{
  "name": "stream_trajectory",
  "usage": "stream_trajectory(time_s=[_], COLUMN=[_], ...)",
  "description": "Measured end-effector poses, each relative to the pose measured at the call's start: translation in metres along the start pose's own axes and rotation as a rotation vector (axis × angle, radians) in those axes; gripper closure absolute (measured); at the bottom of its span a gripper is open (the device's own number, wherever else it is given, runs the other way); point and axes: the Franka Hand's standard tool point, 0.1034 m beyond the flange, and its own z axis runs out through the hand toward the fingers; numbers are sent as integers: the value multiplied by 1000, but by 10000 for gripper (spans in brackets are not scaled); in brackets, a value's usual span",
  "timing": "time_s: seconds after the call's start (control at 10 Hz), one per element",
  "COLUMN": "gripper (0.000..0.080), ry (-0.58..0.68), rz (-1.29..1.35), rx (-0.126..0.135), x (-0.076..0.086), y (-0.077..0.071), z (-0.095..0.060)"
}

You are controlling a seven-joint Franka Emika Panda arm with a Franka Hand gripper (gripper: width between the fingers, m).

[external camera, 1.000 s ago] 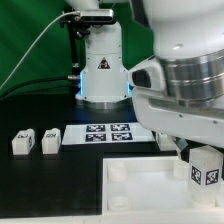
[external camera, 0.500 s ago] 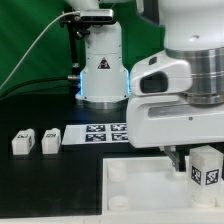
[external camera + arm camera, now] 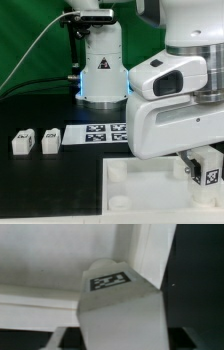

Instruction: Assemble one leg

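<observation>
One leg (image 3: 208,170), a small white block with a black-and-white tag, stands upright on the near right corner of the large white top (image 3: 140,190). My gripper (image 3: 198,166) has come down around it. In the wrist view the leg (image 3: 115,297) fills the middle between my two fingers, with a dark gap on each side, so the gripper (image 3: 118,336) is open and straddles it. The top's raised rim (image 3: 140,252) runs beside the leg. Two more legs (image 3: 22,143) (image 3: 50,140) lie on the black table at the exterior view's left.
The marker board (image 3: 103,133) lies flat behind the top, in front of the arm's white base (image 3: 100,70). The arm's bulky wrist (image 3: 175,95) hides the right part of the scene. A round corner socket (image 3: 118,172) shows on the top's near left side.
The arm has come down, bringing the gripper around the standing leg. The leg and the two loose legs have not moved.
</observation>
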Motion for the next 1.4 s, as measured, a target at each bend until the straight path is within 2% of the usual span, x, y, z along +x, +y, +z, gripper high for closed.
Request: stream_trajectory(time_s=[0.1,0.2,0.5,0.7,1.1,1.2,1.3,1.4], gripper=[494,495,495,496,496,496,440,440], ry=[0,0,-3,-18,-16,-26,-26,-26], rz=[98,252,648,959,1517,1570,1544,1525], rx=[-2,-5,13,37,130,139,139,136], x=[0,0,0,-3,-10,-11,-11,-11], y=[3,5,11,13,17,17,16,14], z=[0,0,1,1,2,3,3,3])
